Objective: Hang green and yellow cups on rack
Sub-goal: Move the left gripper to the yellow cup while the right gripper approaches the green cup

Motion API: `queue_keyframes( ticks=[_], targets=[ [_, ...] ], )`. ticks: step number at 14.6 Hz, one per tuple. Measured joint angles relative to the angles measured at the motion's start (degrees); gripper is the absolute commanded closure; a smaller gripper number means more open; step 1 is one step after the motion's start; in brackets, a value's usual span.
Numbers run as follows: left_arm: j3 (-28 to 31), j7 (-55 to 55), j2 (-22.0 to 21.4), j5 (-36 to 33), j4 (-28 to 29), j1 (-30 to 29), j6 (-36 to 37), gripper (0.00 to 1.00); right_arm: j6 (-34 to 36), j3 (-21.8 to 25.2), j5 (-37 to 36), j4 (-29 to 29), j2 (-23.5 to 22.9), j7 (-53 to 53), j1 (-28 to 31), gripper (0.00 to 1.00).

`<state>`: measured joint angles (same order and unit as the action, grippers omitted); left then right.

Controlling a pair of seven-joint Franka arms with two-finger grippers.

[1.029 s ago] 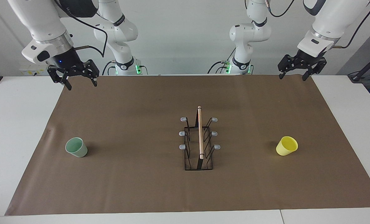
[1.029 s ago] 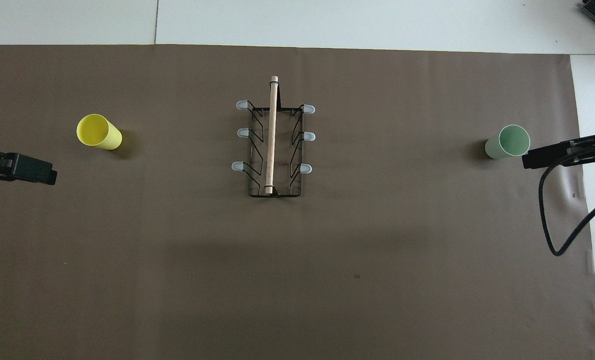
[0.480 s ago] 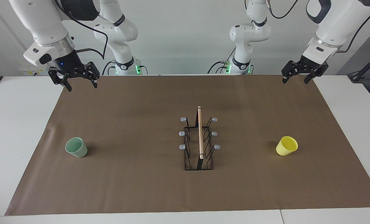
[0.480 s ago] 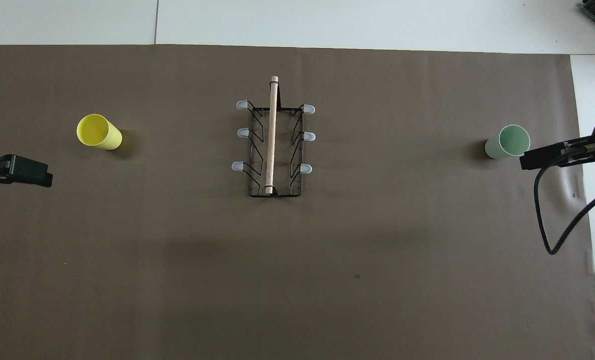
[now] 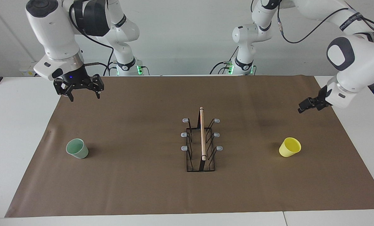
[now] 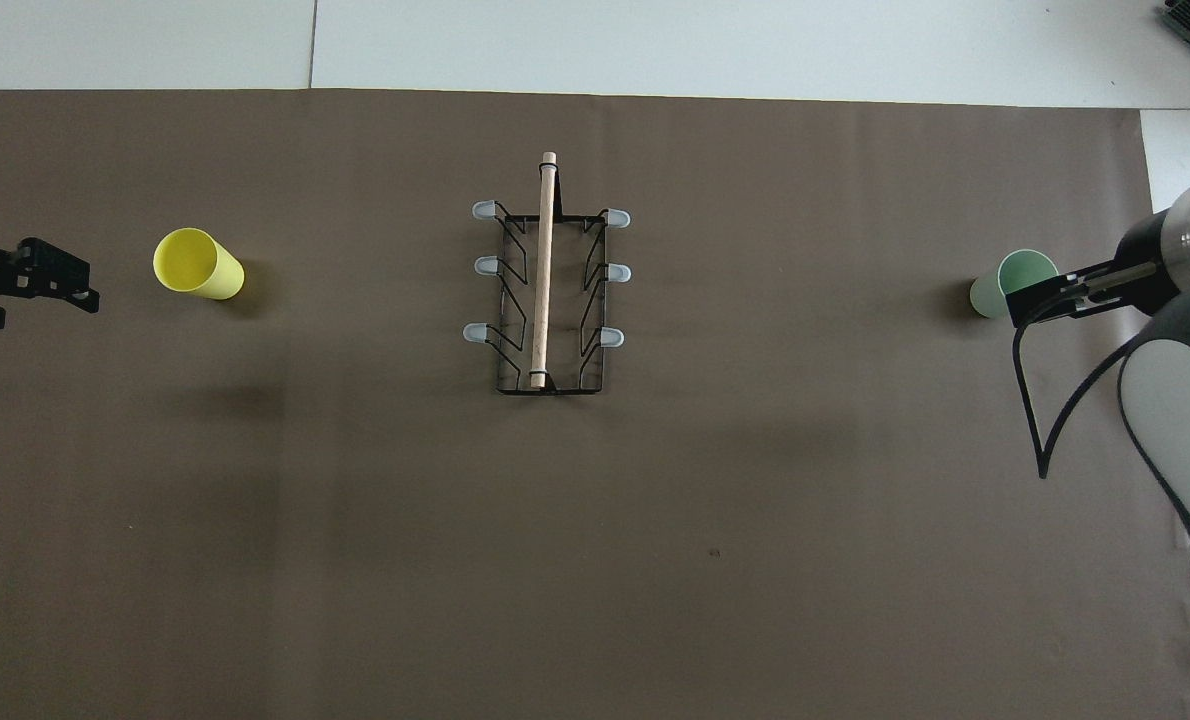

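Your right hand (image 5: 84, 93) hangs in the air above the tabletop at the right arm's end, wrist pointing straight down, its two fingers (image 5: 70, 95) spread apart and holding nothing. Your left hand (image 5: 304, 108) is up over the left arm's end, the forearm bent down from a raised elbow and the wrist tipped sideways, nothing in it.

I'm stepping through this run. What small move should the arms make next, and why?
Probably lower each gripper toward its cup. The right gripper, open, hangs above the green cup; the left gripper is off to the left of the yellow cup. Both cups stand untouched on the mat, apart from the rack, whose prongs are bare.
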<state>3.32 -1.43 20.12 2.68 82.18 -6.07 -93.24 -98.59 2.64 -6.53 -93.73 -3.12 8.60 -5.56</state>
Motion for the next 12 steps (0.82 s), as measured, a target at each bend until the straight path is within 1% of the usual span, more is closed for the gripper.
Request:
queue_keyframes(
  ticks=[2, 3, 5, 6, 9, 10, 12],
  targets=[
    [2.4, 1.8, 7.6, 2.2, -7.2, -0.3, 0.0, 0.00, -2.3, -0.1, -2.7, -1.7, -0.8, 3.7, -0.3, 0.00],
    [3.7, 3.0, 10.9, 3.3, -9.9, -0.3, -0.1, 0.00, -3.5, 0.0, -5.8, -2.8, -0.9, 7.4, -0.3, 0.00],
    [5.9, 5.9, 15.8, 7.5, -13.4, -0.5, -2.1, 0.00, -4.5, 0.0, -12.8, -4.6, -1.0, 17.3, -0.4, 0.00],
    [6.7, 8.9, 17.1, 10.4, -14.1, -0.7, -3.0, 0.00, -4.7, 0.0, -15.7, -5.6, -1.0, 22.1, -0.8, 0.00],
    [8.0, 21.6, 17.6, 21.0, -12.8, -2.7, -4.2, 0.00, -6.2, -0.1, -23.8, -7.4, -1.0, 34.4, -3.3, 0.00],
    [8.2, 24.8, 17.2, 24.7, -10.9, -3.6, -5.5, 0.00, -7.1, -0.2, -25.0, -7.6, -1.0, 39.7, -3.6, 0.00],
    [8.3, 30.1, 15.3, 31.5, -4.2, -4.9, -10.0, 0.00, -8.4, -0.1, -27.9, -8.0, -1.0, 50.0, -3.7, 0.00]
  ],
)
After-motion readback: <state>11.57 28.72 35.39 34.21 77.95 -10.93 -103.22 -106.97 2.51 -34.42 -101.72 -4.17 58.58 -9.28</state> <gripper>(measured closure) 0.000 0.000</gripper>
